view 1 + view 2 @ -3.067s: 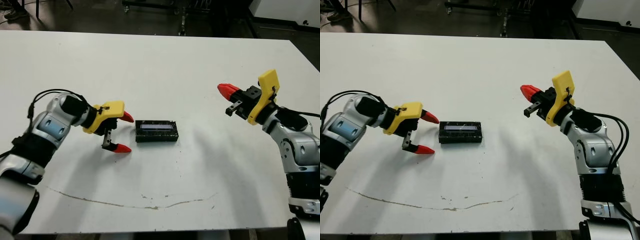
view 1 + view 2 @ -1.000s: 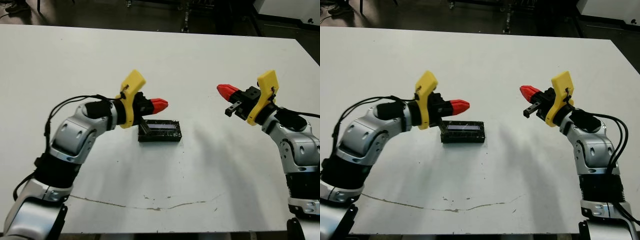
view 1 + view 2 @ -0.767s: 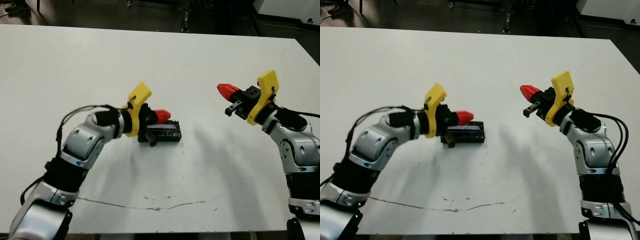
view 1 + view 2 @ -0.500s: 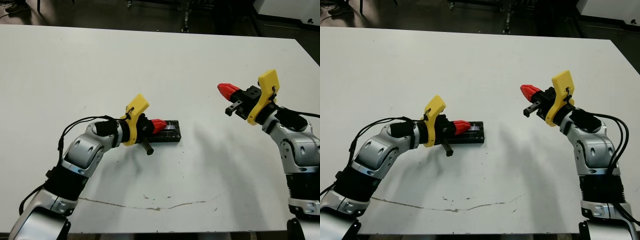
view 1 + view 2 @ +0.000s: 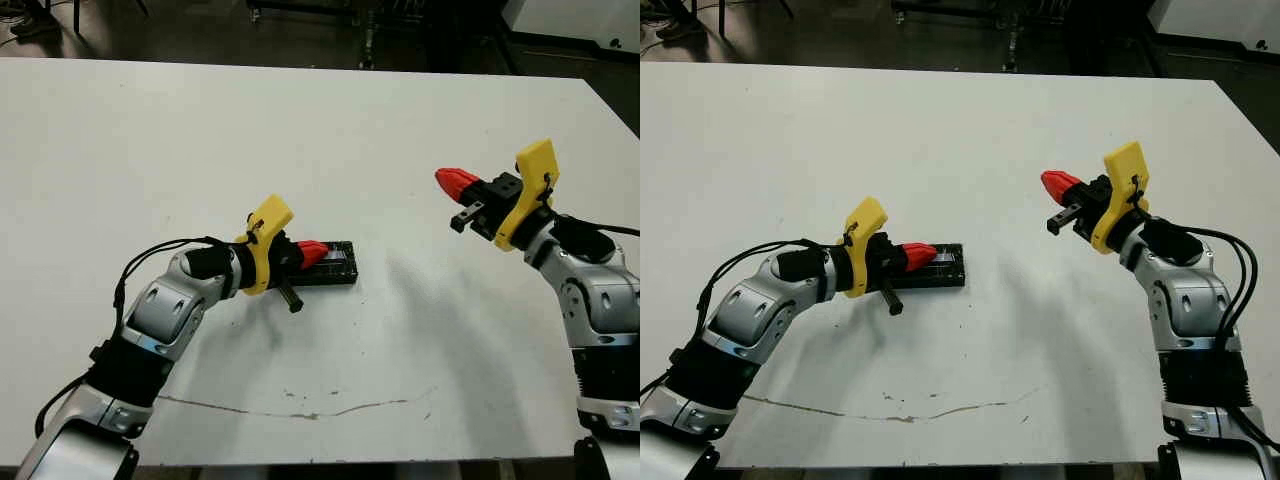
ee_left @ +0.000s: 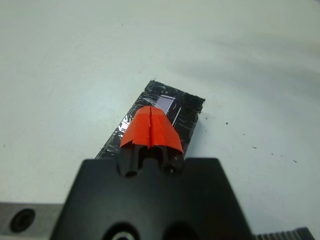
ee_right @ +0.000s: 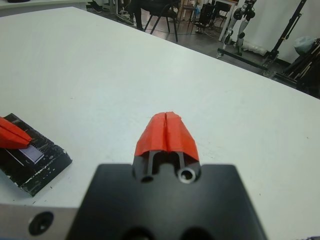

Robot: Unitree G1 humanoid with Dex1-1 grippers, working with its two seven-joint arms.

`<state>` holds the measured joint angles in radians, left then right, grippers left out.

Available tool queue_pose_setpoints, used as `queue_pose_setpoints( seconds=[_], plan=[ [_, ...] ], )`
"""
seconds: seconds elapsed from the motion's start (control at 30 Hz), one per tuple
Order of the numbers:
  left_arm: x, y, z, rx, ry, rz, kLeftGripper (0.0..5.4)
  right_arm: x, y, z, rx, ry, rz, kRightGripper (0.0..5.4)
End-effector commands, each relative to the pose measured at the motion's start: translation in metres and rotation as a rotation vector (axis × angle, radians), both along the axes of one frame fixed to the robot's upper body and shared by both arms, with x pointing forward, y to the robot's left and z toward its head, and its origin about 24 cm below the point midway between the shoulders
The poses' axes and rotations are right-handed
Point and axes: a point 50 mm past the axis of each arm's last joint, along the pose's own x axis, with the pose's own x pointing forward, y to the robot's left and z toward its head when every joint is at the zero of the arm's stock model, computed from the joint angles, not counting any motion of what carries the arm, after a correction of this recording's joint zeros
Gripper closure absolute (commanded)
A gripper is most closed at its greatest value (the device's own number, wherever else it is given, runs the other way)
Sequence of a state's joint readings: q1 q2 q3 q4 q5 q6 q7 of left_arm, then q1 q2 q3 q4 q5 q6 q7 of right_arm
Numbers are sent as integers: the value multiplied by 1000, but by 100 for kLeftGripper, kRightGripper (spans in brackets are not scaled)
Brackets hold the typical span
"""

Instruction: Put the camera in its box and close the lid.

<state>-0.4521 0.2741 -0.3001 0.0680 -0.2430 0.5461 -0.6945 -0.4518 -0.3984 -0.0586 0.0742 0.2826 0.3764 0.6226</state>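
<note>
The glossy black lid (image 5: 337, 266), with its crinkly wrap and pale stripe, lies flat on the white table left of centre. My left gripper (image 5: 316, 250) is shut, and its red fingertips (image 6: 151, 131) rest on top of the lid (image 6: 186, 111) near its middle. My right gripper (image 5: 449, 181) is also shut, empty, and hangs in the air well to the right of the lid. In the right wrist view the lid (image 7: 36, 168) shows off to one side beyond that gripper (image 7: 166, 124). The box and the camera are hidden.
A thin brownish scuff line (image 5: 300, 411) runs across the table near its front edge. Beyond the far edge is dark floor with stands and chair legs (image 7: 235, 35). Bare table (image 5: 400, 320) lies between the lid and the right arm.
My left gripper, open beside the lid three seconds ago, has swung over, shut, and come down onto the lid's middle. The right arm has stayed put.
</note>
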Motion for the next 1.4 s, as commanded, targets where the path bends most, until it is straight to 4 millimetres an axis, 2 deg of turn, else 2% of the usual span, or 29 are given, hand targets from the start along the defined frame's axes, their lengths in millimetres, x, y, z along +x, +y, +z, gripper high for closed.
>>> queue_pose_setpoints(
  seconds=[0.03,0.3,0.4,0.53,0.73,0.87,0.97,1.13,1.4],
  plan=[
    [-10,19,-35,114,160,69,539,-3,-6,-4,-12,24,-19,540],
    [-8,19,-27,120,142,81,539,-2,-6,-4,-13,23,-16,540],
    [-6,20,-18,86,107,80,539,-2,-5,-4,-11,19,-12,540],
    [-2,25,13,-21,45,111,539,-2,-5,-4,0,17,-24,540],
    [-5,46,73,-181,-264,244,539,-6,-4,-1,48,-15,-65,540],
    [-10,68,92,-251,-412,385,539,-12,-3,2,118,-69,-98,540],
    [-15,81,94,-275,-540,534,539,-18,0,2,137,-79,-159,540],
    [-21,93,79,-324,-671,795,539,-30,10,-7,169,-102,-252,540],
    [-31,97,45,-388,-697,1058,539,-40,26,-23,141,-125,-351,540]
  ],
)
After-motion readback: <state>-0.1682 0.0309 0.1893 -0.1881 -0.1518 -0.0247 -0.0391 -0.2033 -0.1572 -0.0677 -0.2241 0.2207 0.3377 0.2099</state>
